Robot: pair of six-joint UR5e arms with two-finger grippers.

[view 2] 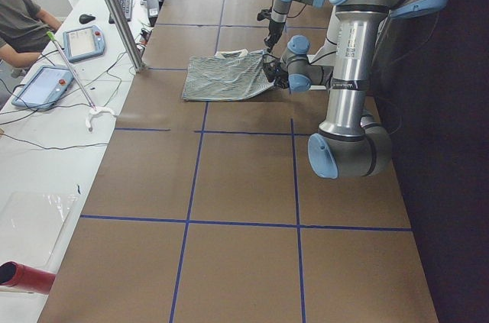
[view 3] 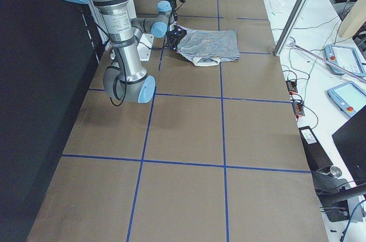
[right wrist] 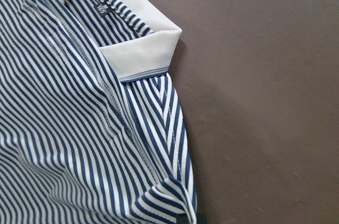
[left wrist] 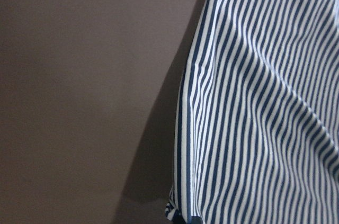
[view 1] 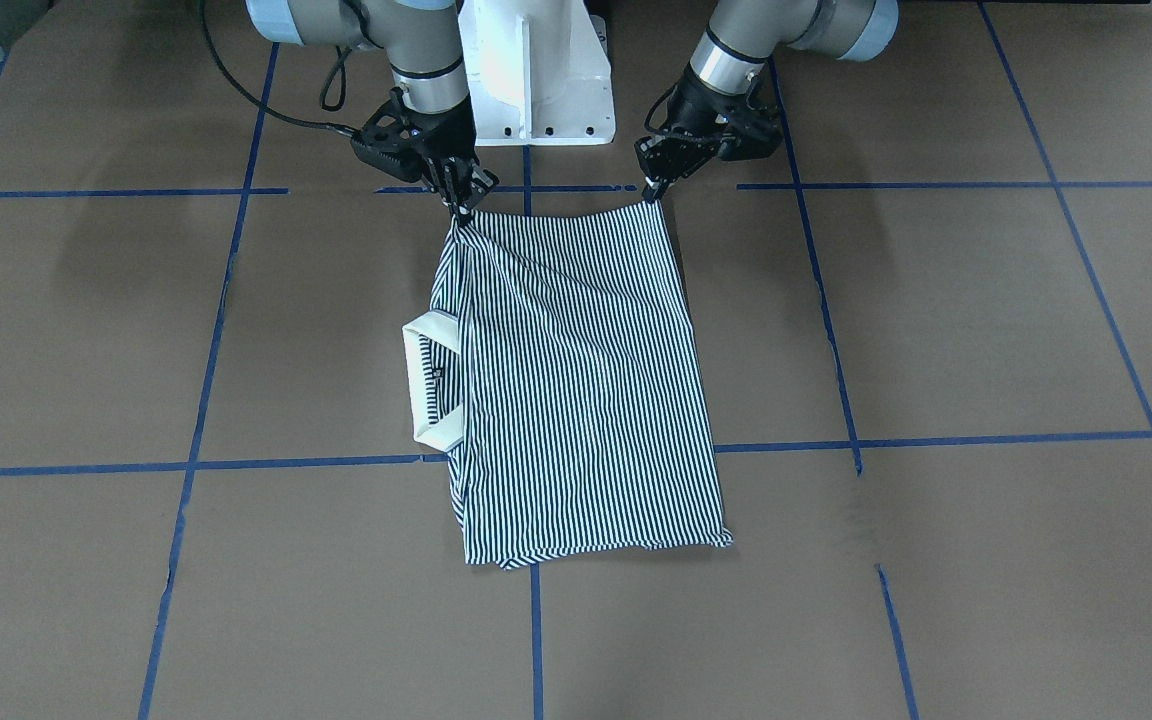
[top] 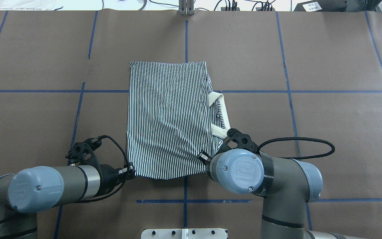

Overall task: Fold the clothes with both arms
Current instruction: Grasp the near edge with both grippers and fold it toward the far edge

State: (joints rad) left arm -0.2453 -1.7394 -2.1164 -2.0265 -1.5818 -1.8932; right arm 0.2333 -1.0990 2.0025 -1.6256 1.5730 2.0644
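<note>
- The striped polo shirt (view 1: 576, 380) lies folded flat on the bench (view 1: 936, 320), with its cream collar (view 1: 433, 380) sticking out on the robot's right.
- The left claw (view 1: 653, 192) is clamped on the shirt's corner nearest the robot. The right claw (view 1: 461, 210) is clamped on the other near corner.
- A white pedestal (view 1: 536, 70) stands just behind, between the arms.
- In the overhead view, the right arm's wrist (top: 237, 171) partly hides its claw.
- Blue tape lines (view 1: 936, 440) run under the shirt.

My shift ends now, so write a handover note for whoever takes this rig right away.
Grippers: left gripper shut on the polo shirt at one robot-side corner; right gripper shut on the other, near the collar.
Done: shirt lies on the table folded to a rectangle, no sleeves showing, collar poking out on the robot's right.
To do: probably carry the held edge to the far edge, then release.
</note>
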